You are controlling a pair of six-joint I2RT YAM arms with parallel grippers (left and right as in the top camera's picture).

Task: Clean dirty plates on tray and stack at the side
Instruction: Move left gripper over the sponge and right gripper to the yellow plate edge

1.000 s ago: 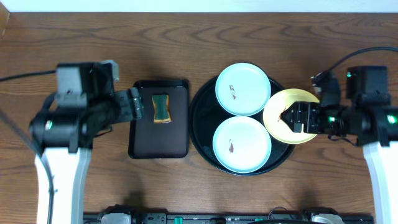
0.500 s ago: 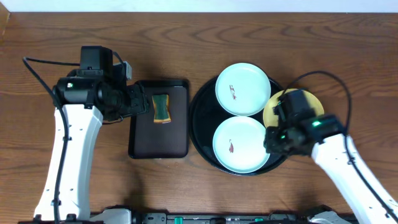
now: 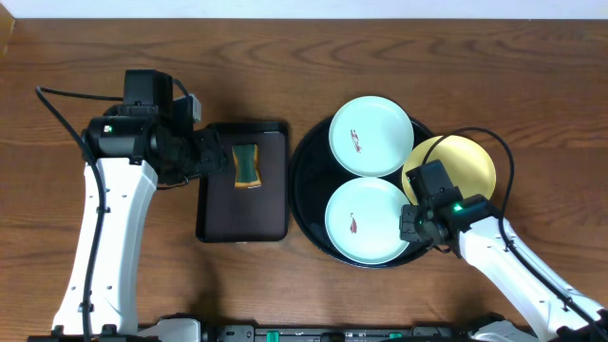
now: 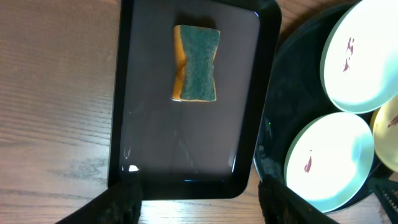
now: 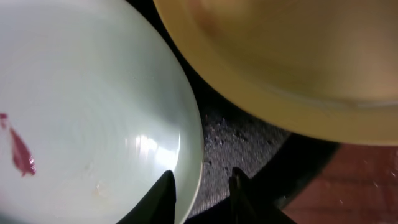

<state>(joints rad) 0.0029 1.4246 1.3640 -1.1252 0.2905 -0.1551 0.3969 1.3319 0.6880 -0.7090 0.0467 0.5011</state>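
Observation:
The round black tray (image 3: 304, 185) holds two mint plates, a far one (image 3: 370, 136) and a near one (image 3: 369, 220), each with a red-brown smear. The yellow plate (image 3: 456, 166) lies tilted over the tray's right rim. My right gripper (image 3: 410, 226) is at the near mint plate's right edge. In the right wrist view its fingers (image 5: 202, 196) straddle that plate's rim (image 5: 93, 112) with a gap, open, with the yellow plate (image 5: 298, 56) beyond. My left gripper (image 3: 217, 155) is open and empty (image 4: 199, 208) above the rectangular tray's left side.
A smaller rectangular black tray (image 3: 242, 214) sits left of the round one and holds a green-and-yellow sponge (image 3: 247, 164), also seen in the left wrist view (image 4: 196, 63). Bare wooden table lies around both trays.
My right gripper has moved off the yellow plate, down and left to the near mint plate's right rim. The left arm shifted early on, then held still over the rectangular tray.

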